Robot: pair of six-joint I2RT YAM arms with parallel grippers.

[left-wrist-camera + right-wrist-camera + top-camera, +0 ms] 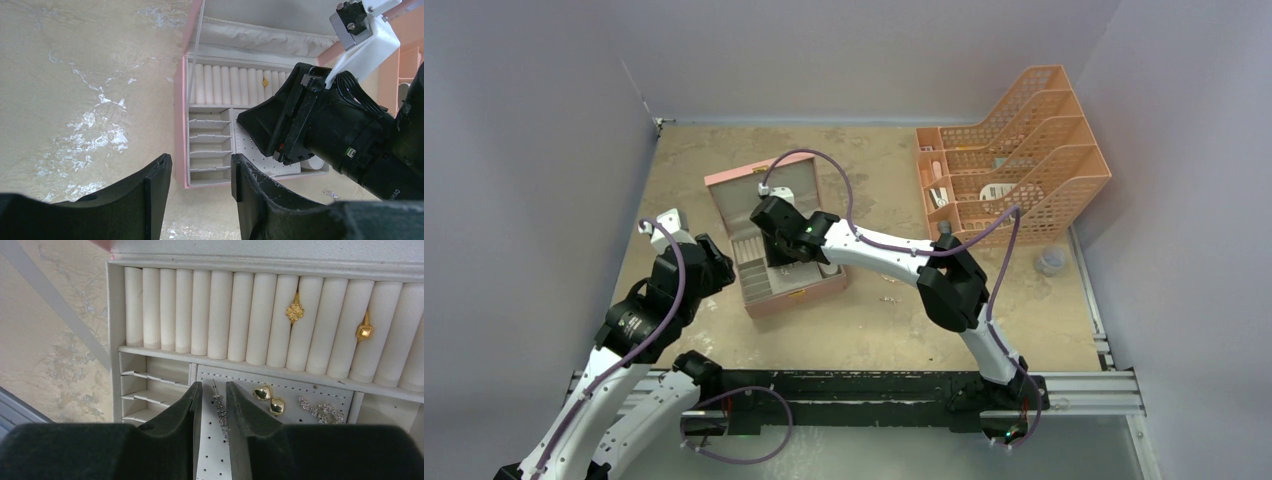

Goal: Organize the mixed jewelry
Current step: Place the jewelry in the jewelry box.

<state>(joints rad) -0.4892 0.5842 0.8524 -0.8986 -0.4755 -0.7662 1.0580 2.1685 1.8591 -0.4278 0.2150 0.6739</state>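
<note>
The pink box (796, 293) lies open on the left half of the table, its lining pale grey. My right gripper (214, 386) hovers low over its perforated panel (212, 460), jaws slightly apart. A silvery drop earring (220, 415) lies on the panel between the fingers, close to the right one and not pinched. Beside it are two gold studs (269, 399) and a sparkly piece (320, 411). Two gold rings (295, 312) (364, 331) sit in the ring rolls. My left gripper (200, 165) is open and empty over the table by the box's near corner (186, 184). A small silvery piece (330, 193) lies on the table.
An orange mesh file rack (1024, 140) with stationery bits stands at the back right. A small clear object (1050, 262) lies near the right wall. Grey walls close the table on three sides, and a metal rail (1084, 385) runs along the near edge.
</note>
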